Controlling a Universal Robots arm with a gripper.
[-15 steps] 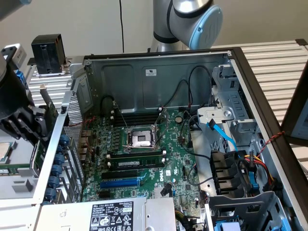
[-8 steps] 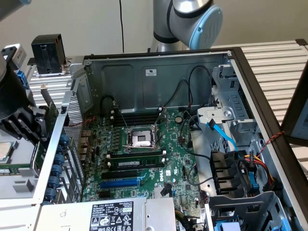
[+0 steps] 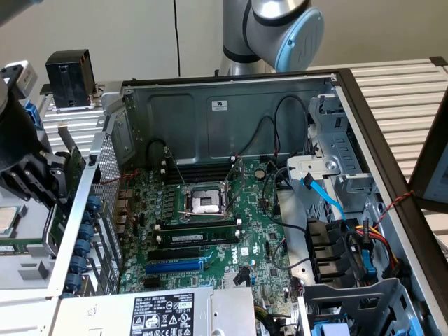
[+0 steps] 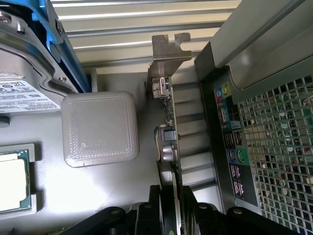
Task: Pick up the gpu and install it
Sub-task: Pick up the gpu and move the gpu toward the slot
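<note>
Exterior view: an open case (image 3: pixel 210 105) lies on its side with the motherboard (image 3: pixel 266 245) exposed inside, and the arm (image 3: pixel 280 28) rises behind its far wall. Outside the case, at the exterior view's left, the black gripper (image 3: pixel 61 175) sits against the perforated rear wall (image 3: pixel 105 168). It holds the gpu (image 3: pixel 72 162), which stands on edge just beside that wall and is not in any slot. In the wrist view the gripper (image 4: pixel 171 205) has its fingers (image 4: pixel 146 213) pinching the gpu (image 4: pixel 168 122) from both faces. The card is seen edge-on, with its metal bracket (image 4: pixel 168 51) at the end away from the fingers. The case's port panel (image 4: pixel 230 142) is close on one side. On the other side, a grey square block (image 4: pixel 98 127) and a CPU (image 4: pixel 12 181) rest on the worktop (image 4: pixel 122 186). Whether the gpu touches the worktop I cannot tell.
</note>
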